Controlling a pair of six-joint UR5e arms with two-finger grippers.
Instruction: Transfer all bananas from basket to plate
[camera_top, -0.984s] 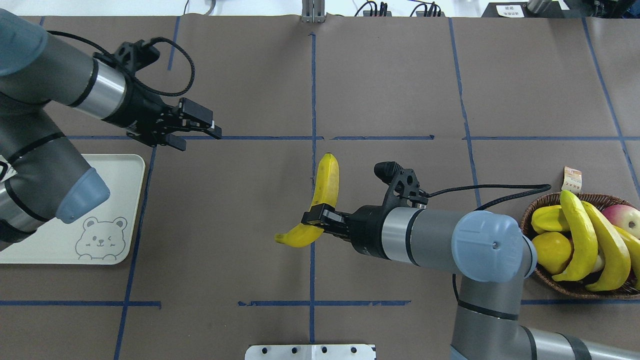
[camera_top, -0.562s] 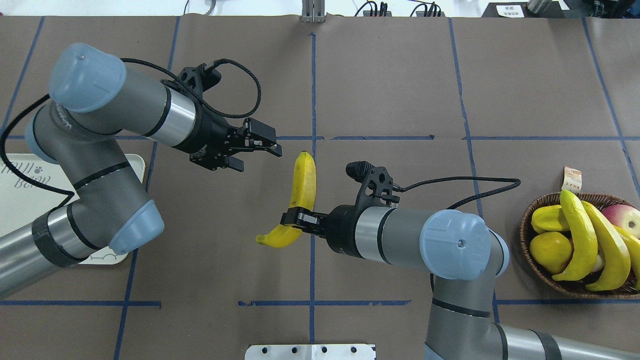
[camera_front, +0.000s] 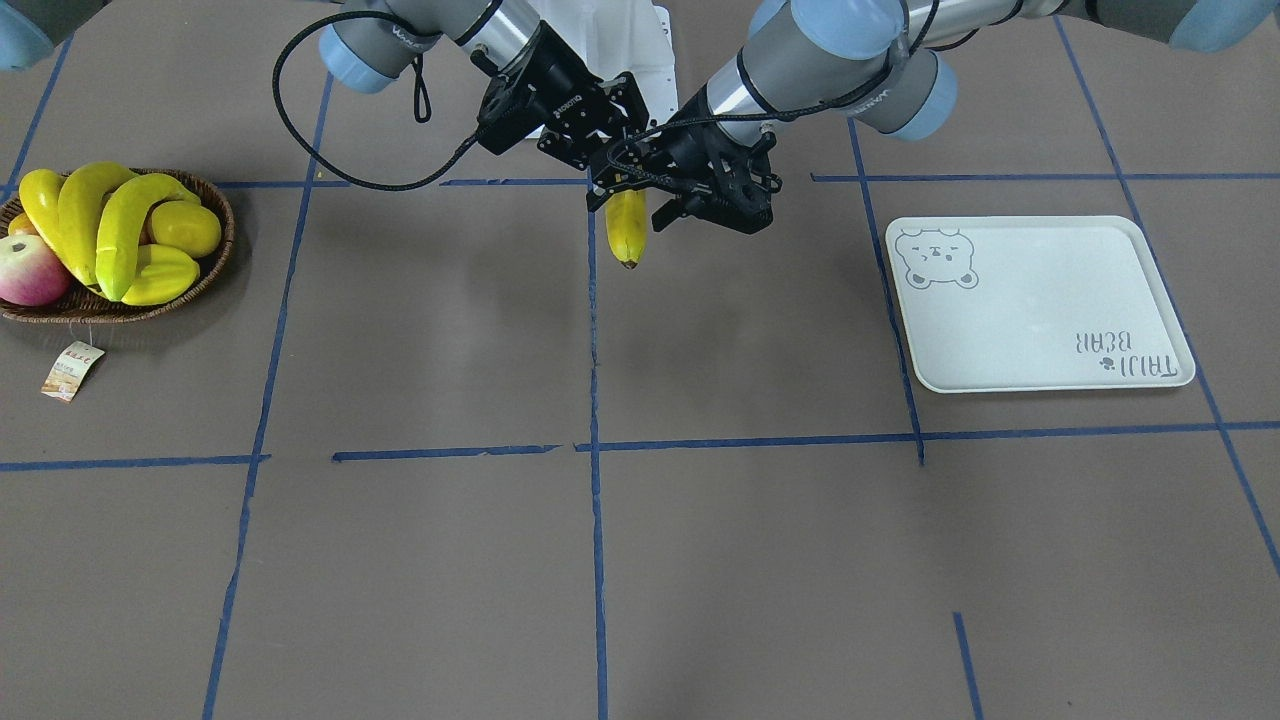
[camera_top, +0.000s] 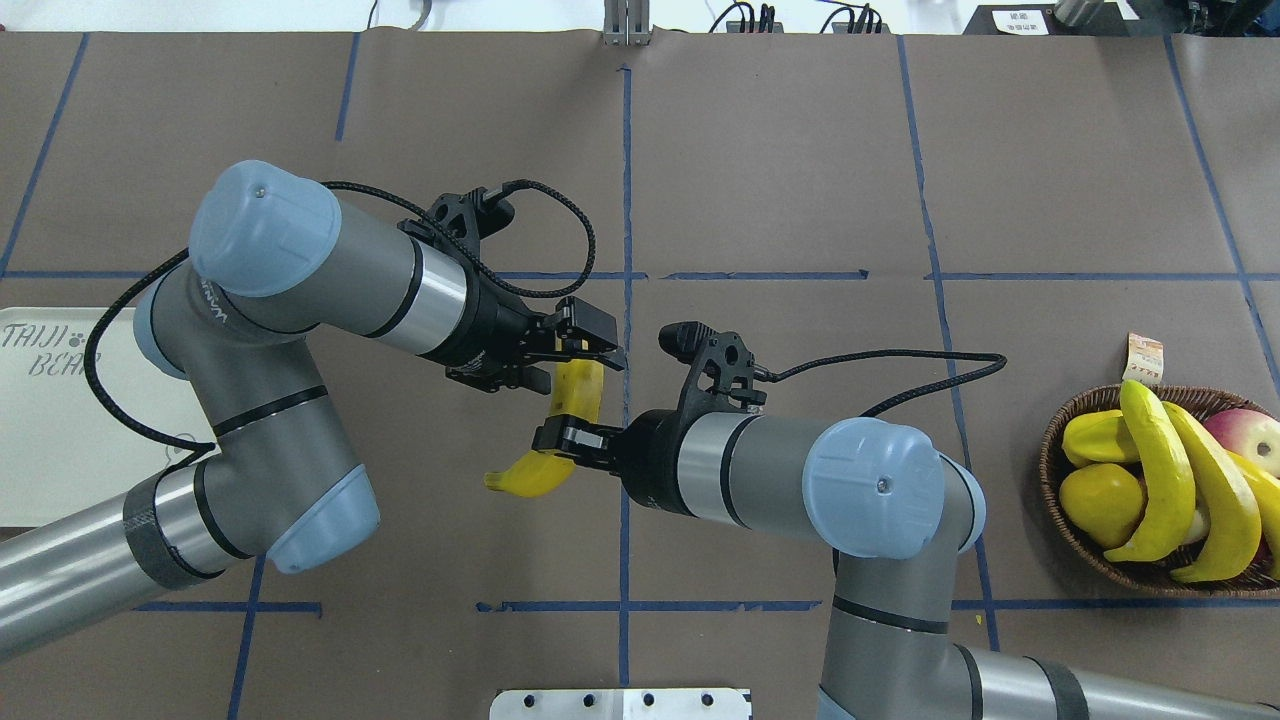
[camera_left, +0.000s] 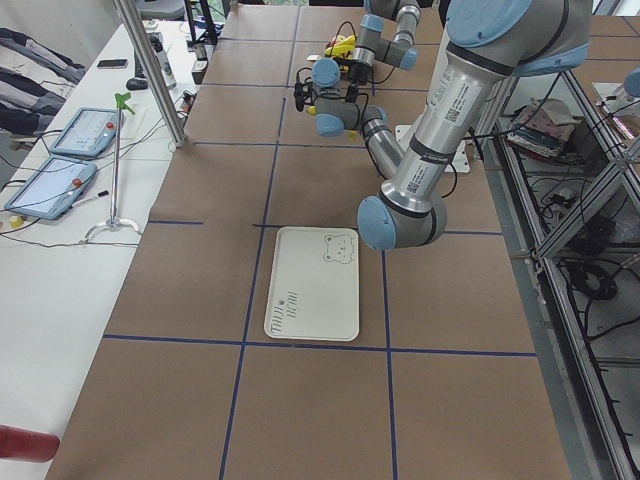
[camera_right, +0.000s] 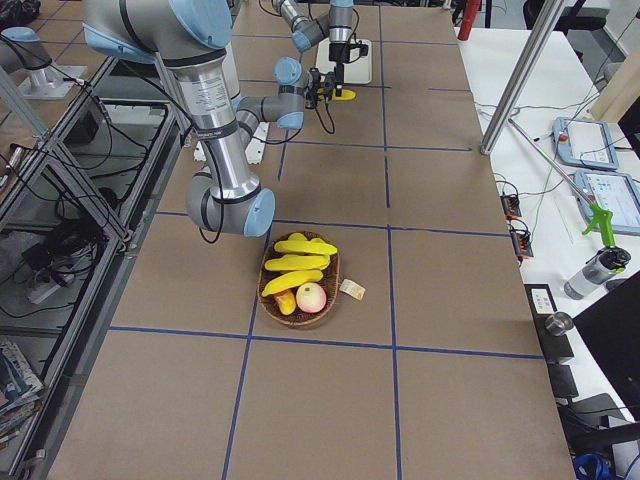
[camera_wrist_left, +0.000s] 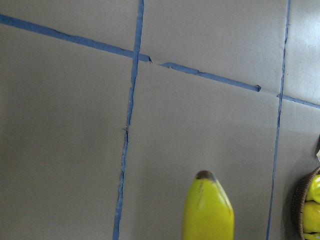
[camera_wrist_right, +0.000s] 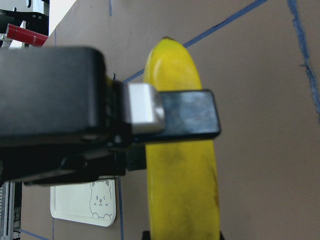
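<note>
Since the plate (camera_front: 1040, 290) sits on the left arm's side and the basket (camera_front: 110, 312) far out on the right's, I read this as a mid-air handover over the middle of the counter (camera_top: 800, 150). I see the right gripper (camera_top: 560, 437) clamped across the banana (camera_top: 577, 392) low on its curve, holding it off the counter. The left gripper (camera_top: 585, 372) is spread wide, jaws either side of the banana's far end, no squeeze visible. None on the plate yet; other bananas (camera_top: 1155, 470) wait in the basket.
</note>
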